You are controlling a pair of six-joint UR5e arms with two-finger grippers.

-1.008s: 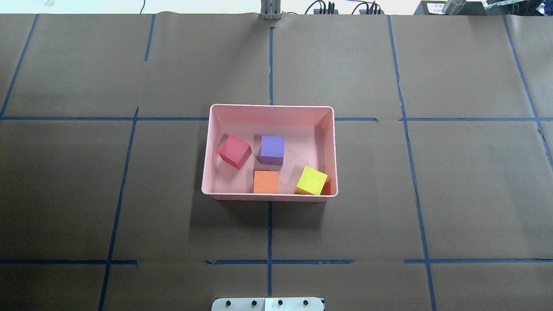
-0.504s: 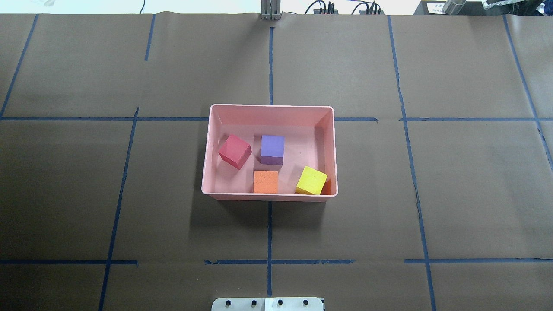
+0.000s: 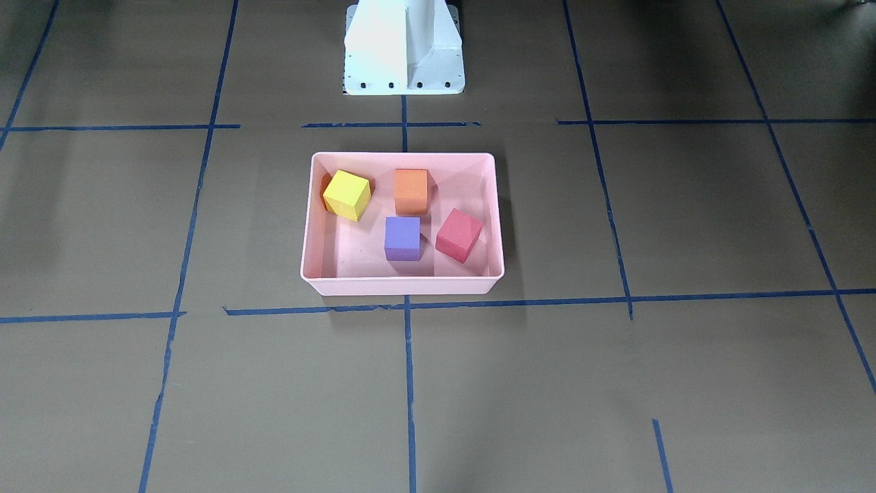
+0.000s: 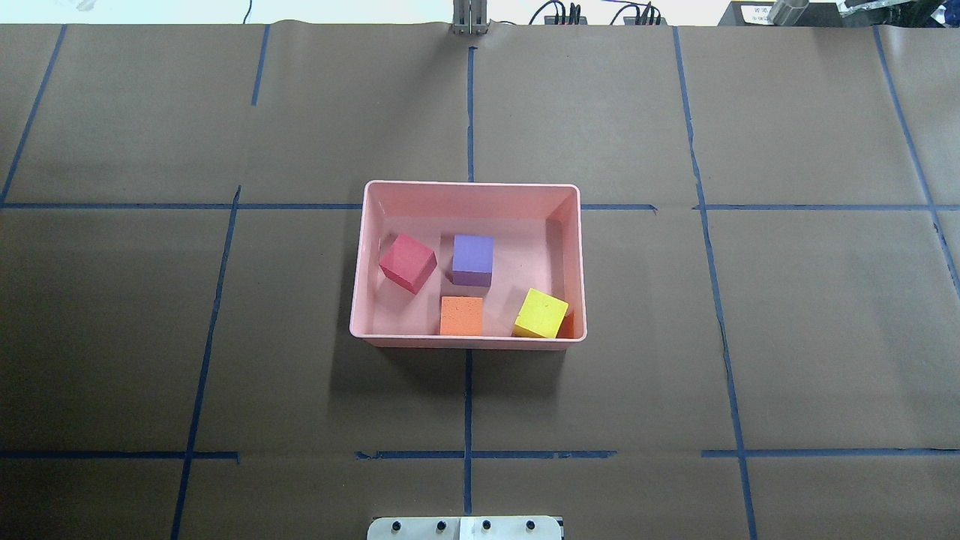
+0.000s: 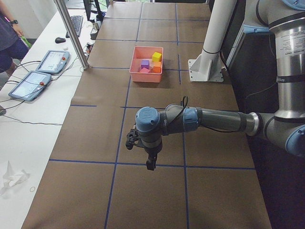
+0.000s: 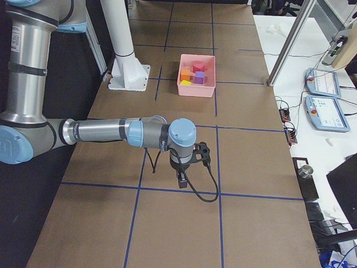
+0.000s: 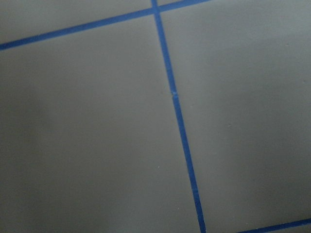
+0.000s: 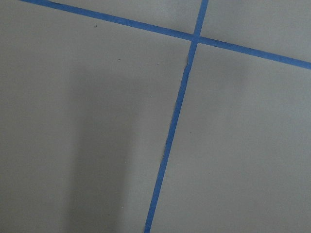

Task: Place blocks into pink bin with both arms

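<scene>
The pink bin [image 4: 471, 184] stands at the table's middle, also in the front view [image 3: 402, 286]. Inside it lie the red-pink block [image 4: 407, 262], the purple block [image 4: 472, 259], the orange block [image 4: 461, 316] and the yellow-green block [image 4: 540, 313], all apart from each other. The left gripper [image 5: 150, 164] shows only in the left side view, over bare table far from the bin. The right gripper [image 6: 182, 181] shows only in the right side view, likewise far from the bin. I cannot tell whether either is open or shut. Both wrist views show only brown paper and blue tape.
The white pedestal base [image 3: 404, 48] stands just behind the bin on the robot's side. A metal post [image 5: 71, 33] and tablets [image 5: 50, 62] are on the white side table. A person [image 5: 9, 33] stands at the far corner.
</scene>
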